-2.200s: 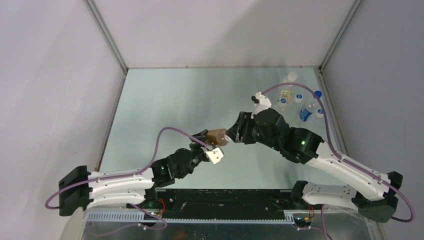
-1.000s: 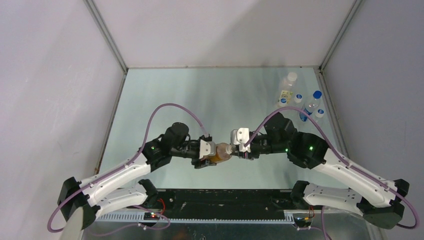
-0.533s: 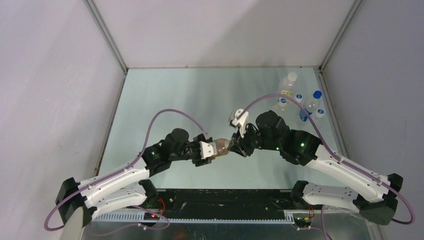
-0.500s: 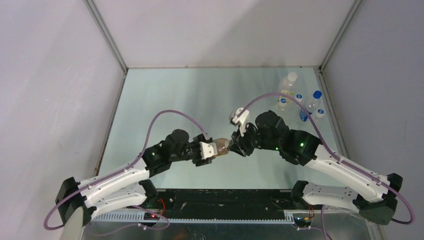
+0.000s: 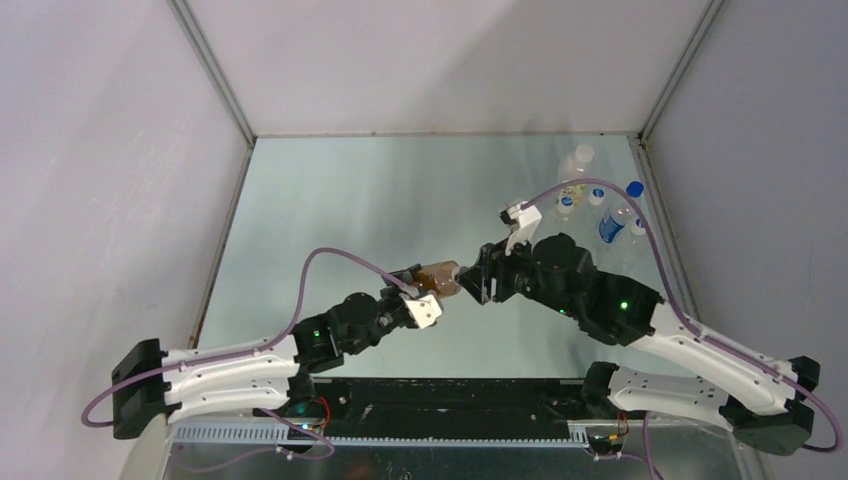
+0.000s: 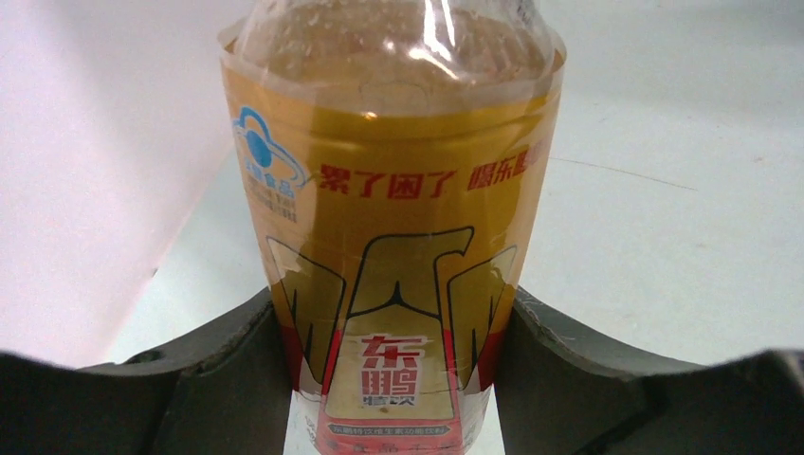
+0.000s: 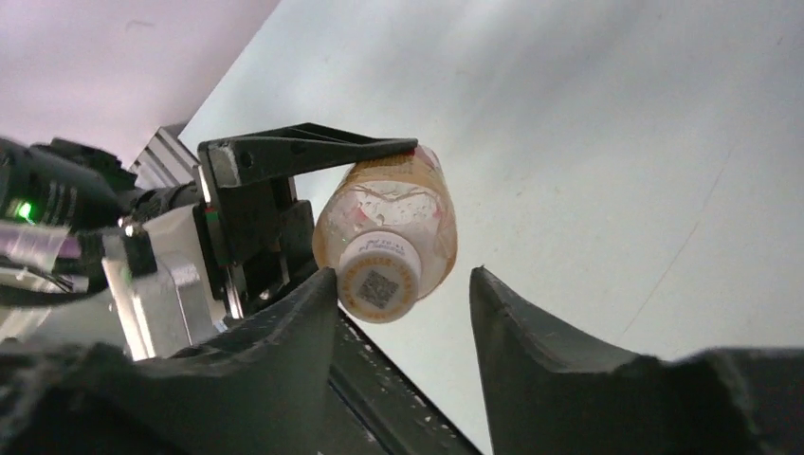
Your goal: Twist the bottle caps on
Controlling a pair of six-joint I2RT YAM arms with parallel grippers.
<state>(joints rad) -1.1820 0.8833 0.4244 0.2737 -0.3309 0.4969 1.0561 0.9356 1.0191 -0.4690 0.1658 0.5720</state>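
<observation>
Chinese label on amber bottle (image 6: 393, 190), QR code on white cap (image 7: 381, 278).
Red text 累了困了 喝东鹏; 东鹏 lower down on a white panel. Small print by the blue cloud logo and on the cap is unreadable.

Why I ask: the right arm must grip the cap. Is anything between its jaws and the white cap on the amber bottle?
Nothing visible is: the white round plastic cap, on the amber-filled red-orange-labelled plastic bottle, faces the right gripper, jaws open, only air between.
</observation>
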